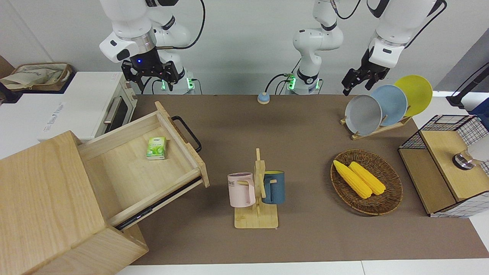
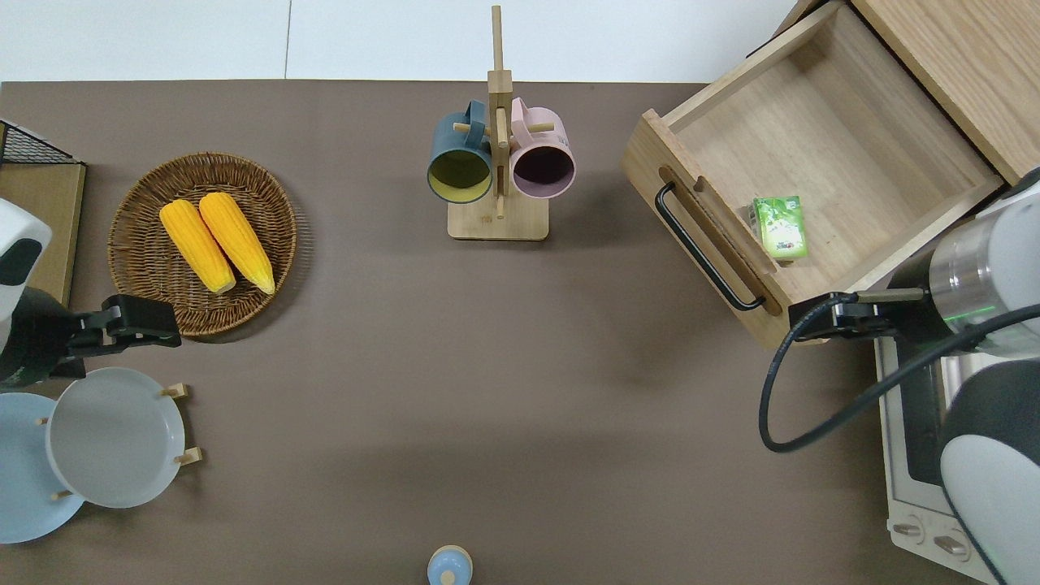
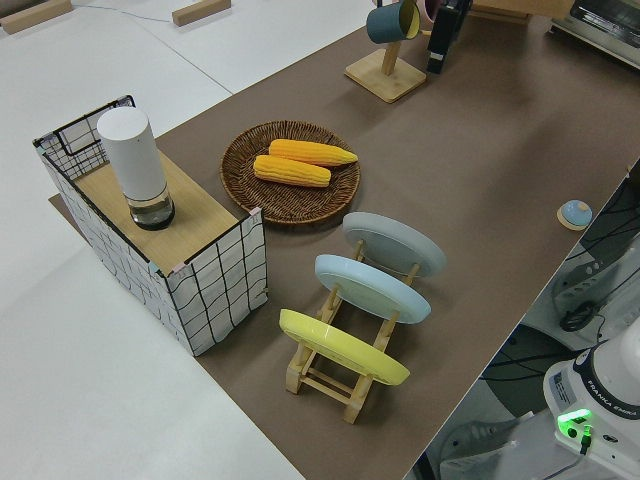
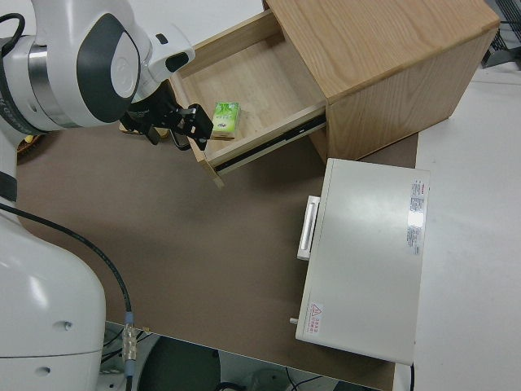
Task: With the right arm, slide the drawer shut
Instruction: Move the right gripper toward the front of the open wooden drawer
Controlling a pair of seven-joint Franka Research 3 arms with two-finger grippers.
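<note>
Light-wood drawer (image 1: 153, 160) stands fully pulled out of its box (image 1: 49, 206) at the right arm's end of the worktop (image 1: 298, 137), green carton (image 1: 156, 148) inside; right gripper (image 1: 152, 75), fingers spread and empty, hovers over the drawer's front corner, push not yet started.

Bright, even overhead light; soft shadows, sharp focus

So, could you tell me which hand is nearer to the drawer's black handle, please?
Right. The right hand hangs over the drawer front's corner, close to the handle. The left arm is parked at the opposite end of the table.
</note>
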